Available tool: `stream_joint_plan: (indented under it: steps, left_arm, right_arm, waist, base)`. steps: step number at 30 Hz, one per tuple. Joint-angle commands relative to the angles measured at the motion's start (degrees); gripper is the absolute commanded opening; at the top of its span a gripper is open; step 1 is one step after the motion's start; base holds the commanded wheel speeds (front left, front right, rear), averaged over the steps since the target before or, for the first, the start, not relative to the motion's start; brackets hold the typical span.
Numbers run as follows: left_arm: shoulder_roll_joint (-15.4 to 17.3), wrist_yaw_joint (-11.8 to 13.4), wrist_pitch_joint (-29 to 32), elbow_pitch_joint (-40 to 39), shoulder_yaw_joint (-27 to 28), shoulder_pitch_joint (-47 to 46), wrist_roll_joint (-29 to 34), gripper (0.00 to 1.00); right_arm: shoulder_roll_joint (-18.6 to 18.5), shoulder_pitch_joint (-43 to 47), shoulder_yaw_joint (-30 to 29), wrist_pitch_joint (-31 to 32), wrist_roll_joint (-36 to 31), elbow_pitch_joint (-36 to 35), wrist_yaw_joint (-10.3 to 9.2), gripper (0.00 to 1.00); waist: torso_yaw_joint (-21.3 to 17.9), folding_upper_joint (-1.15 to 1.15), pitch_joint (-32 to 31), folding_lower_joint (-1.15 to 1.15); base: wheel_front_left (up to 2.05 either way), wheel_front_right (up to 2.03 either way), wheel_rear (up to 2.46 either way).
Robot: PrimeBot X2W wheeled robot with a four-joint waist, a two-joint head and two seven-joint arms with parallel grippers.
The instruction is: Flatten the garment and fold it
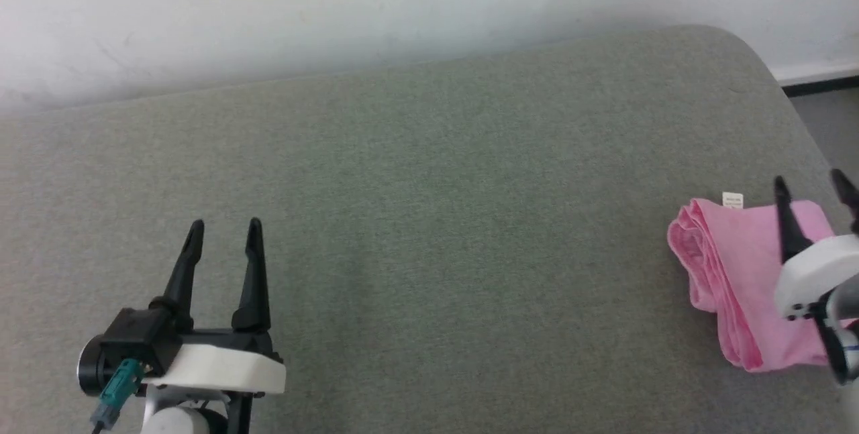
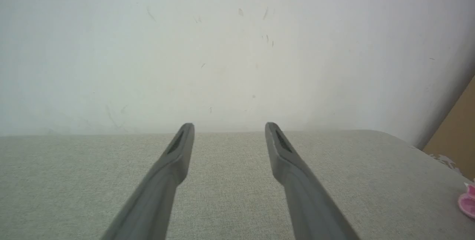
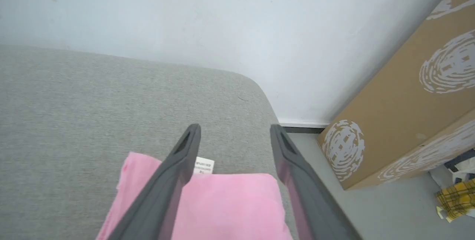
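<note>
The garment point(image 1: 738, 273) lay as a folded pink bundle near the right corner of the grey padded surface point(image 1: 429, 186). My right pincer point(image 1: 809, 180) hung over it, spread and empty; my left pincer point(image 1: 225, 224), also spread, hung over bare padding well apart. I judged folding near complete: next, lift clear without snagging cloth.

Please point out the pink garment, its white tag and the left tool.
garment point(image 1: 738, 266), head view, flat pink top layer.
white tag point(image 1: 732, 200), head view, its middle.
left tool point(image 1: 225, 222), head view, midway between its fingertips.
</note>
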Motion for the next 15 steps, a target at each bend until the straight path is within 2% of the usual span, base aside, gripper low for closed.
stream_joint_plan:
  steps: [1, 9, 15]
  left_arm:
    - [0.08, -0.59, -0.26, -0.08, 0.76, 1.08, 0.12, 1.00]
    - [2.93, -0.38, -0.26, 3.07, 3.89, 2.92, 0.31, 1.00]
    - [4.33, -0.77, -0.25, 5.61, 5.09, 4.72, -0.43, 1.00]
  right_arm:
    - [2.24, 1.72, 0.46, -0.96, -0.25, -3.25, -0.05, 1.00]
    - [11.11, 6.97, 5.74, -3.12, 1.91, -15.61, -0.05, 1.00]
    - [13.82, 10.76, 8.82, -3.59, 2.52, -20.44, -0.05, 1.00]
  waist:
    - [2.71, 0.00, -2.16, 0.01]
    - [6.17, 0.00, -4.59, 0.01]
    - [6.71, 0.00, -6.04, 0.01]
  base:
    - [0.00, 0.00, 0.00]
    - [0.00, 0.00, 0.00]
    - [0.00, 0.00, 0.00]
